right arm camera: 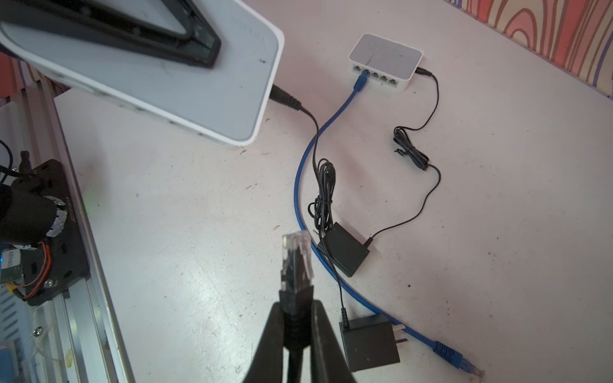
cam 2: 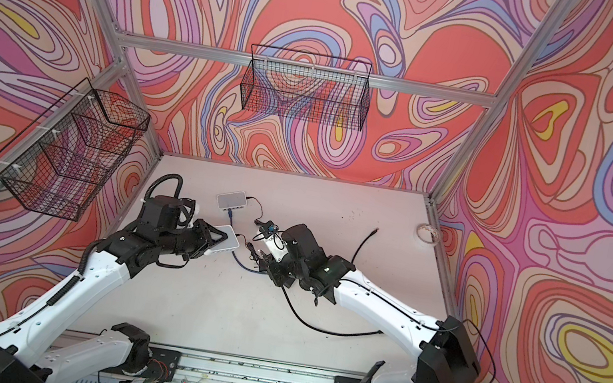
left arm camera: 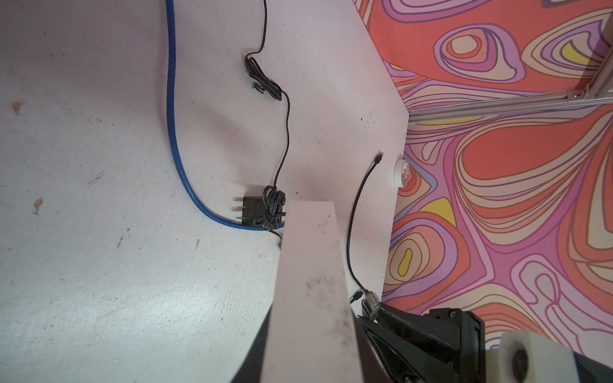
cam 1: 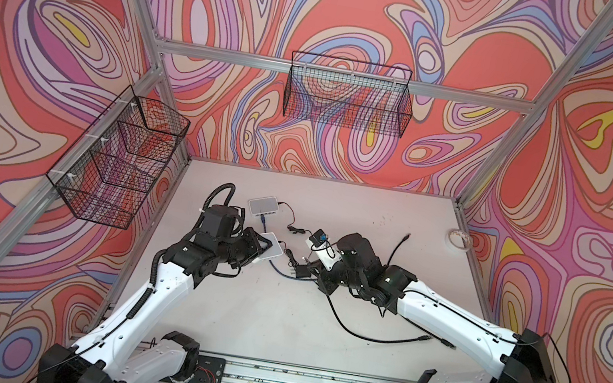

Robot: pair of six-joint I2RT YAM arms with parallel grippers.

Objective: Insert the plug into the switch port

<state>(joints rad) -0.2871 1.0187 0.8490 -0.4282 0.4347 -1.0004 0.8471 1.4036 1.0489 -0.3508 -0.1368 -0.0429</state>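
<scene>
My left gripper (cam 1: 261, 247) is shut on a white switch (cam 1: 272, 253) and holds it tilted above the table; the right wrist view shows its black finger (right arm camera: 139, 33) lying across the switch (right arm camera: 185, 93). A black power lead leaves the switch's end. My right gripper (right arm camera: 297, 318) is shut on the black boot of the plug (right arm camera: 296, 262), a clear network connector pointing toward the held switch, with a gap between them. In the left wrist view the plug (left arm camera: 370, 300) sits just beside the switch's edge (left arm camera: 311, 282). The switch's ports barely show.
A second white switch (right arm camera: 386, 59) rests farther back with a blue cable (right arm camera: 361, 81) plugged in; its free end (right arm camera: 464, 363) lies near two black power adapters (right arm camera: 345, 248) (right arm camera: 370, 341). A tape roll (cam 1: 459, 240) sits at the right edge. Wire baskets (cam 1: 348, 94) hang on the walls.
</scene>
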